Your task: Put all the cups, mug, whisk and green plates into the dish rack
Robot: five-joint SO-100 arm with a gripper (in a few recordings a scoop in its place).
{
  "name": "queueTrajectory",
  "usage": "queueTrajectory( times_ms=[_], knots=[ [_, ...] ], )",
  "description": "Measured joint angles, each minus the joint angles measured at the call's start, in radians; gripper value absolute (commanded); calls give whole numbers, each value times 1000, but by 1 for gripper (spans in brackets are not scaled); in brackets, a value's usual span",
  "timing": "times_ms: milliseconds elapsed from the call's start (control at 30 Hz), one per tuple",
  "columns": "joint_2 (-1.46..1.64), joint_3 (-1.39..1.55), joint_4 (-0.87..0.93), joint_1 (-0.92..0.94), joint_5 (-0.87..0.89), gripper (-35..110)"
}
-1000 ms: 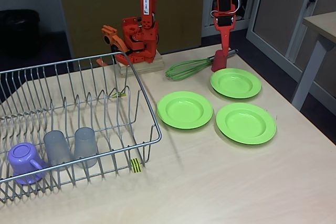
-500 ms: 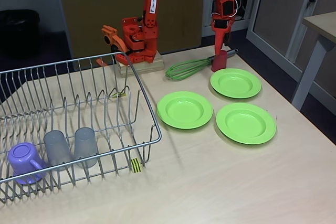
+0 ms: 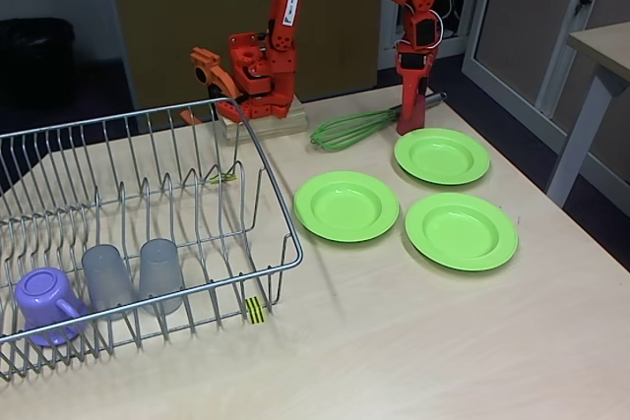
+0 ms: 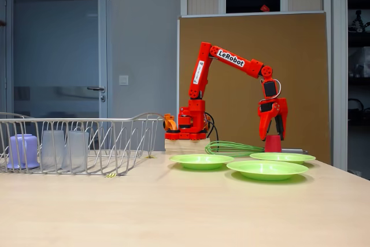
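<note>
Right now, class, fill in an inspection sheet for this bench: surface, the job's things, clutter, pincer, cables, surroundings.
Surface: pale wooden table, dry and bare at the front.
Job's things: dish rack holds the purple mug and two grey cups; three green plates lie flat on the table; whisk lies behind them; red cup stands upside down beside the whisk's handle.
Clutter: nothing seen.
Pincer: pincer open, fingers straddling the red cup, not closed on it.
Cables: thin wires loop at the wrist; more behind the arm's base.
Surroundings: brown board behind the arm, a door, a second table.
</note>
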Motion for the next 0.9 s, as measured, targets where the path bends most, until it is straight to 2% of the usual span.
queueTrajectory(
  times_ms=[267, 433, 600, 900],
  knots=[
    [0, 51, -41, -6, -3, 23],
    [0, 51, -43, 2, -25, 18],
    [0, 8, 23, 14, -66, 16],
    [18, -155, 245, 63, -176, 18]
  ],
)
